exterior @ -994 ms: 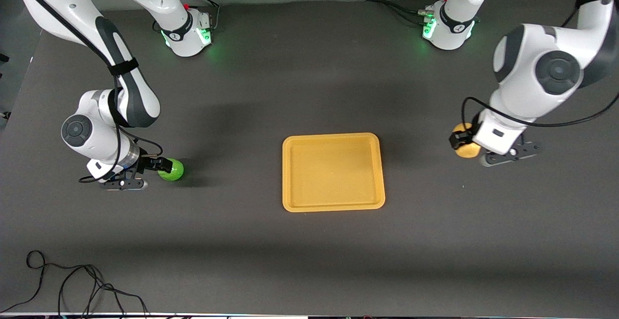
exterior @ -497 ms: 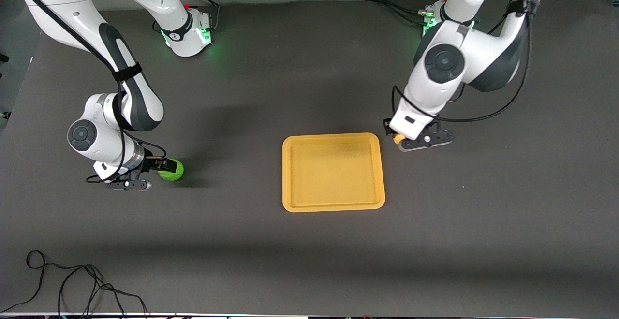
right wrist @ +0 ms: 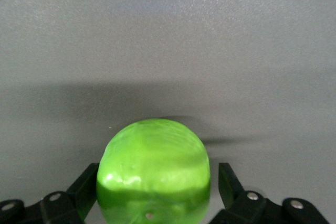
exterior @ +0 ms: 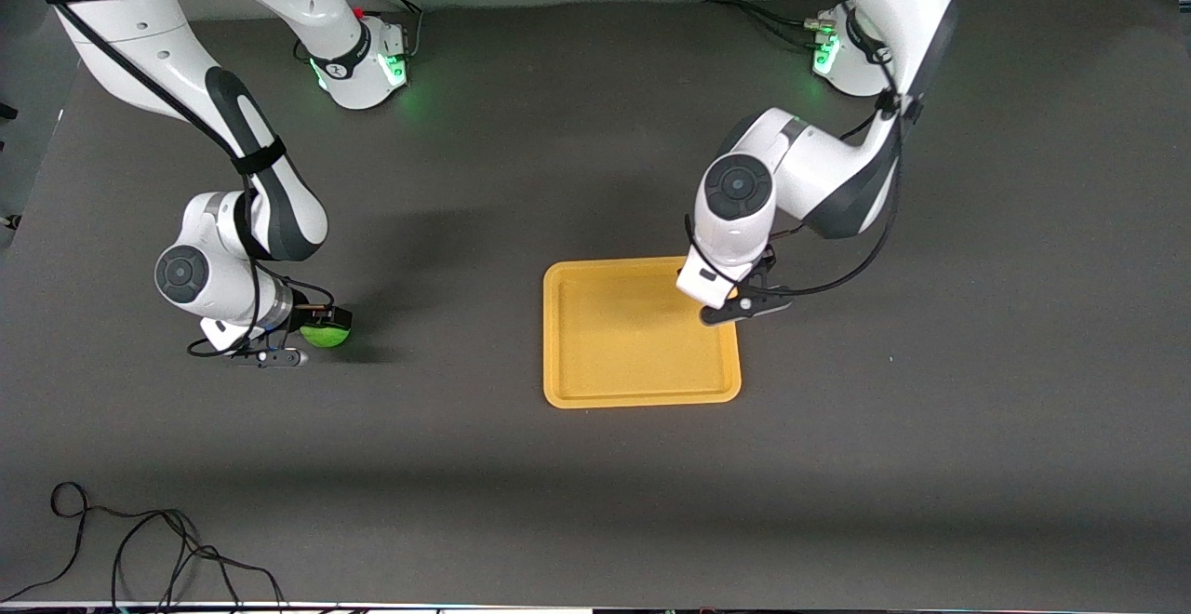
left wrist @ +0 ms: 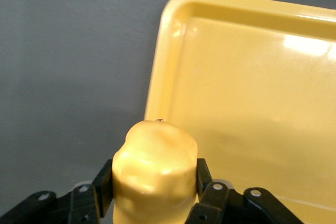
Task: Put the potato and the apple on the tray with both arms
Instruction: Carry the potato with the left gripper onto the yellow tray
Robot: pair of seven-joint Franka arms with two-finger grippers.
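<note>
The orange-yellow tray [exterior: 642,398] lies mid-table. My left gripper [exterior: 732,304] hangs over the tray's edge toward the left arm's end, near the corner closest to the bases. It is shut on the lumpy yellow potato [left wrist: 155,163], which the hand mostly hides in the front view. The tray [left wrist: 252,103] shows below it in the left wrist view. The green apple [exterior: 327,335] rests on the table toward the right arm's end. My right gripper [exterior: 318,324] is low around it, open. In the right wrist view the apple [right wrist: 155,156] sits between the fingers [right wrist: 227,179], with a gap on one side.
A black cable [exterior: 140,544] lies on the table near the front camera toward the right arm's end. The two green-lit arm bases [exterior: 358,65] [exterior: 851,56] stand along the table's edge farthest from the front camera.
My left arm has swung the potato from the left arm's end of the table to over the tray's edge. My right gripper has come down around the apple, which stays on the table.
</note>
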